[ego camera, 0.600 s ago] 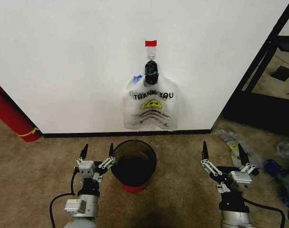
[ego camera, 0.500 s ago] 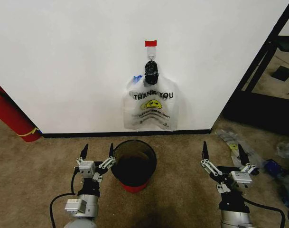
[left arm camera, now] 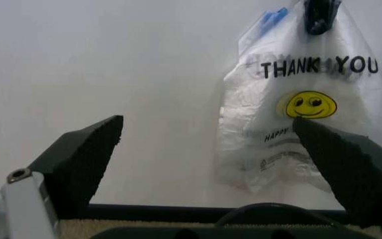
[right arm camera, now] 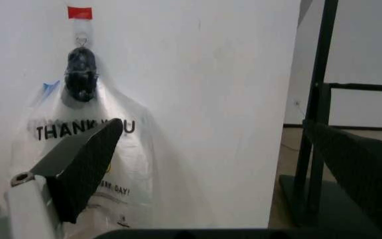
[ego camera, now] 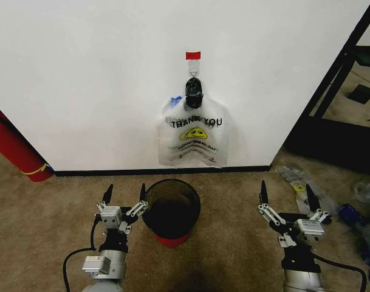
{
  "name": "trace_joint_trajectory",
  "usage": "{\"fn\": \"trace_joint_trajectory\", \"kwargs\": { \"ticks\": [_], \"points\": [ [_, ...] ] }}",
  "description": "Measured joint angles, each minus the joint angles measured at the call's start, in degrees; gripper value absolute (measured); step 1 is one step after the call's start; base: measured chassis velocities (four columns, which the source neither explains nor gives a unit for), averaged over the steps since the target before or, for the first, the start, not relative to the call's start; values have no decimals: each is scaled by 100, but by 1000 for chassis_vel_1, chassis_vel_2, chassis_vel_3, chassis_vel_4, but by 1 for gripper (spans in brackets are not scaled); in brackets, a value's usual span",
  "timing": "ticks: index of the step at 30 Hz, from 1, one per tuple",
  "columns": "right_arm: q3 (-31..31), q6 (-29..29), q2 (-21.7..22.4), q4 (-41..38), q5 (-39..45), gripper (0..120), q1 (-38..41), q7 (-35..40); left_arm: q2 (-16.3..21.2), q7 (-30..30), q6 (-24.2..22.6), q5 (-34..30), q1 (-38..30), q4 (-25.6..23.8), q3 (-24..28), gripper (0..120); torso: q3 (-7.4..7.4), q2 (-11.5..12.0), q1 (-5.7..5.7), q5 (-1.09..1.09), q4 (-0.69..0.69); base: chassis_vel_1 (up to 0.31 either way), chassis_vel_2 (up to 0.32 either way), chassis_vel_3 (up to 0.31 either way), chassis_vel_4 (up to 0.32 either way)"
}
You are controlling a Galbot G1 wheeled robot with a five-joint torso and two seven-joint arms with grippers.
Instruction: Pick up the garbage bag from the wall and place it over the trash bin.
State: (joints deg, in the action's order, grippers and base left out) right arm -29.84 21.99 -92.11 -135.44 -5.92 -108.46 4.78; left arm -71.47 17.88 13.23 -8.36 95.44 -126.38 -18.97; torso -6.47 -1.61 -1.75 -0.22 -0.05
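While the wall (ego camera: 99,73) rises behind the trash bin (ego camera: 171,210), the garbage bag (ego camera: 194,139) hangs on it from a dark hook under red tape (ego camera: 193,55), above the bin; the bin stands on carpet before the baseboard. Flanking the bin, left gripper (ego camera: 125,194) just beside it and right gripper (ego camera: 285,193) well apart, both have fingers spread, holding nothing.

bag: garbage bag (right arm camera: 88,149) hangs from dark hook (right arm camera: 81,74) on wall (right arm camera: 211,99)
right gripper (right arm camera: 211,164): fingers spread
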Motion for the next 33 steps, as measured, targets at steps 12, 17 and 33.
{"fn": "trace_joint_trajectory", "kwargs": {
  "ticks": [12, 17, 33],
  "points": [
    [22, -289, 278, 62, 430, 100, 167, -23, -20, 4, 12, 47, 24, 56, -4, 100, 0, 0, 0, 0, 0, 0, 0, 0, 0],
    [-142, -998, 981, 93, 1867, 100, 625, -119, -24, 7, 12, 119, 99, 25, -13, 100, 0, 0, 0, 2, 1, 0, 0, 0, 0],
    [523, -2653, 2858, 1811, 6120, 100, 3809, -1562, -110, 28, 48, 479, 125, 298, -23, 100, -1, 1, 0, 1, 0, 0, 0, 0, 0]
  ]
}}
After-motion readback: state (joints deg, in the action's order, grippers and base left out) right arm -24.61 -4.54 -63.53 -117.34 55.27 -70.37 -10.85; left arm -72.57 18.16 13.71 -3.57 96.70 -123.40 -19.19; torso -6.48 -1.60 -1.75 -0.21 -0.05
